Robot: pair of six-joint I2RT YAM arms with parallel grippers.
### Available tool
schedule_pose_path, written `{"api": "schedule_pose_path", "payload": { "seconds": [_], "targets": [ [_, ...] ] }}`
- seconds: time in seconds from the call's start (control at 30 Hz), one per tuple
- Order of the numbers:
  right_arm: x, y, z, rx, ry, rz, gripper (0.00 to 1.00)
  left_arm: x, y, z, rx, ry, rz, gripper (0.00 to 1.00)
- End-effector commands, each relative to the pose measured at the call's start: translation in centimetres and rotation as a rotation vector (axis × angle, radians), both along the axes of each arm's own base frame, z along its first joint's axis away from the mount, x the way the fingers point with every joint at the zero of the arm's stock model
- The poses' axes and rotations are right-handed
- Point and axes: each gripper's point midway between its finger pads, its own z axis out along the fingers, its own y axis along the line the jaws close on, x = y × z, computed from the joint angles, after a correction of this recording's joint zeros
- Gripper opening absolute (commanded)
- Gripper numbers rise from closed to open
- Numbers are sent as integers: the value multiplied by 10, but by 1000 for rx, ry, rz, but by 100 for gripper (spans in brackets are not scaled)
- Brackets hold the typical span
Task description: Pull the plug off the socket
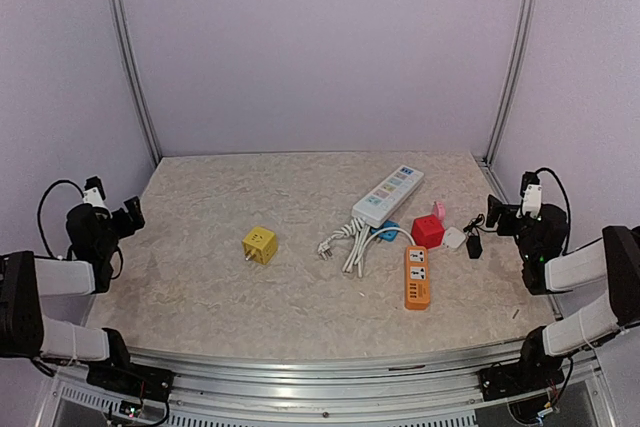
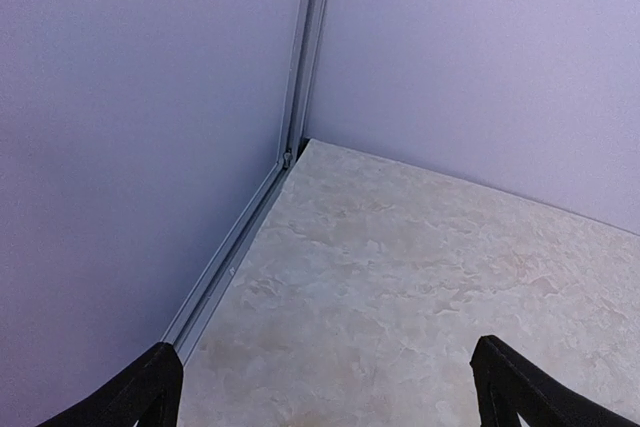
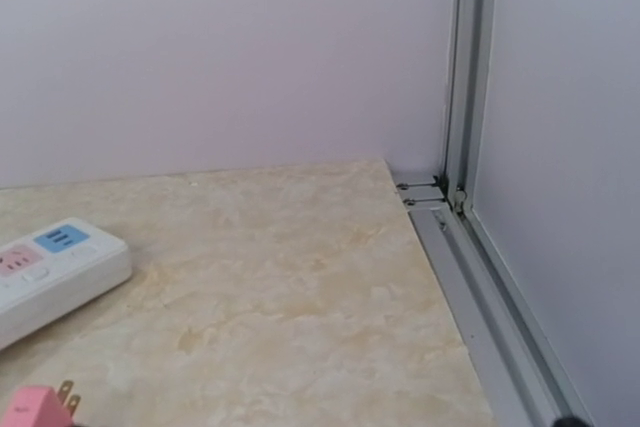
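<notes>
A red cube socket [image 1: 428, 231] sits right of centre with a white plug [image 1: 454, 238] against its right side. A thin black lead runs from it to a small black adapter [image 1: 474, 245]. A pink plug [image 1: 438, 210] lies just behind the cube, and its bare prongs show in the right wrist view [image 3: 30, 407]. My right gripper [image 1: 493, 210] hovers just right of these things, open and empty. My left gripper [image 1: 130, 212] is at the far left edge, open and empty [image 2: 325, 357], over bare table.
A white power strip [image 1: 388, 195] with a coiled white cord [image 1: 345, 242] lies at centre and also shows in the right wrist view [image 3: 50, 272]. An orange power strip [image 1: 417, 276] lies nearer me. A yellow cube socket [image 1: 260, 244] stands left of centre. Walls and aluminium rails bound the table.
</notes>
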Motion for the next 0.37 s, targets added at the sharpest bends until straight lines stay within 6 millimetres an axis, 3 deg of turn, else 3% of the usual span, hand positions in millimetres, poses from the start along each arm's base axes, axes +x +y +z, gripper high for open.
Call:
{"api": "schedule_pose_path", "payload": {
  "seconds": [0.0, 0.33],
  "targets": [
    [-1, -5, 6, -7, -25, -20, 100, 6, 4, 8, 34, -18, 9, 99],
    [-1, -5, 8, -7, -28, -20, 100, 6, 0, 6, 49, -16, -2, 99]
  ]
}}
